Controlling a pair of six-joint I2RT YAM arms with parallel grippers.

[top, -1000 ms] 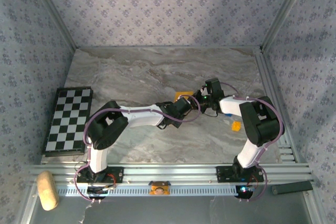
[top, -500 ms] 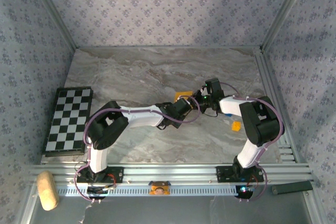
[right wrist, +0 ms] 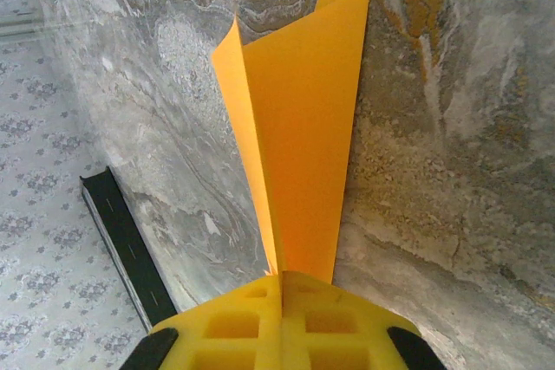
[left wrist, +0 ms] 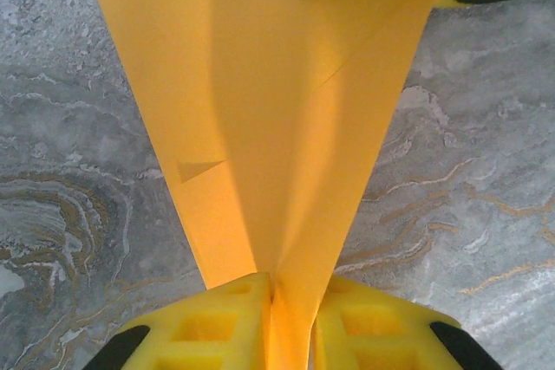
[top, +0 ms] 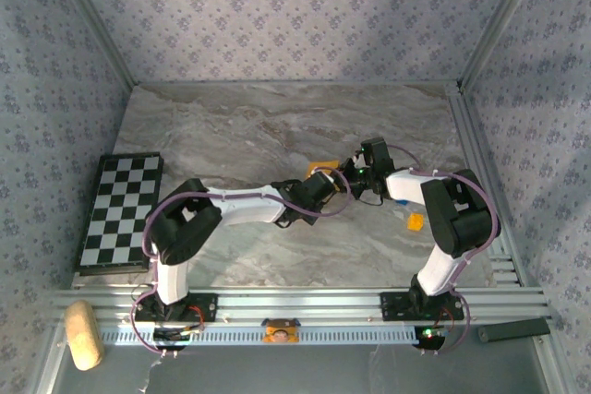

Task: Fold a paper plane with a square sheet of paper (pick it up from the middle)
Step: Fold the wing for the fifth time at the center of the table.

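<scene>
The paper plane (right wrist: 303,127) is clamped in the closed right gripper (right wrist: 282,278); it is flanked closely by the left gripper (left wrist: 292,290), hold undetermined.

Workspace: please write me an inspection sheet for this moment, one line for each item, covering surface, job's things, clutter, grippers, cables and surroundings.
Surface: marble-patterned table, no spill or damage seen.
Job's things: folded paper, orange-yellow, creased along its middle, narrowing toward the left gripper, held near the table's middle.
Clutter: chequered board at the left edge; small orange bit by the right arm; tan block and dark bar beyond the near rail.
Grippers: left gripper part open around the paper's narrow end; right gripper shut on the other end.
Cables: purple cables looped along both arms, not touching the paper.
Surroundings: patterned walls, metal frame rails.
</scene>
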